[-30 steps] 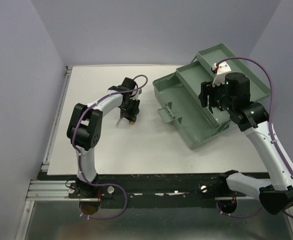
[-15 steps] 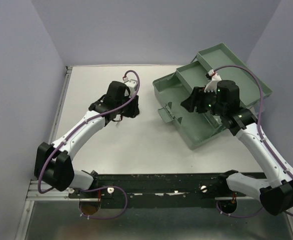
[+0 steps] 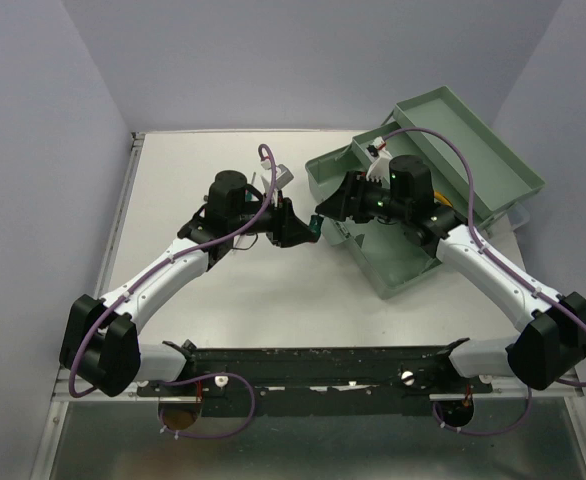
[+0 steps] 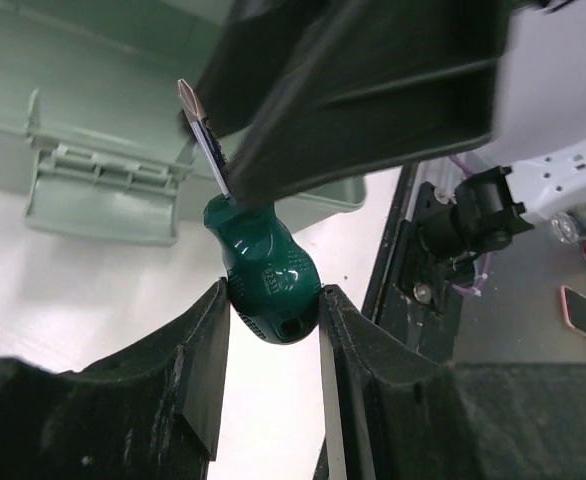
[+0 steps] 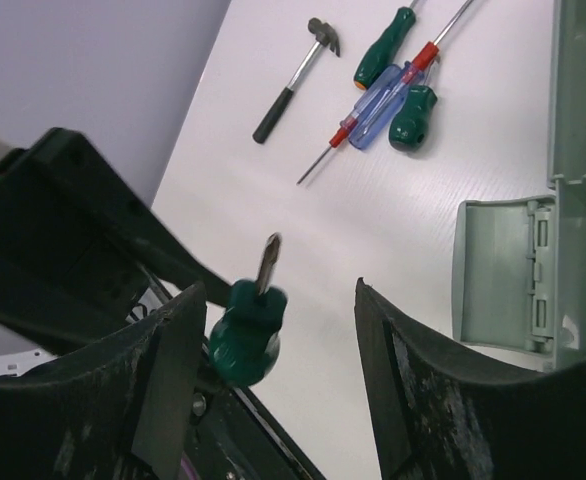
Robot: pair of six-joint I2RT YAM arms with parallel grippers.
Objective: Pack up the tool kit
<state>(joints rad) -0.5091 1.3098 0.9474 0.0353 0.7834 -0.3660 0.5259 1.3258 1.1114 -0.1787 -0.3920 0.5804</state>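
The grey-green toolbox [image 3: 478,150] lies open at the right of the table; its latch shows in the left wrist view [image 4: 101,192] and the right wrist view [image 5: 501,272]. My left gripper [image 3: 301,228] is shut on a stubby green-handled screwdriver [image 4: 271,282], tip pointing up and away. My right gripper [image 3: 331,206] is open, its jaws either side of that screwdriver [image 5: 245,332], which sits close to one finger [image 5: 168,340]. A small hammer [image 5: 293,78] and several green, blue and red screwdrivers [image 5: 385,98] lie on the table. Pliers are not visible.
The loose tools lie together on the white table [image 5: 373,220], hidden under the left arm in the top view. The toolbox lid [image 3: 443,115] stands open toward the back right corner. Purple walls [image 3: 33,120] enclose the table.
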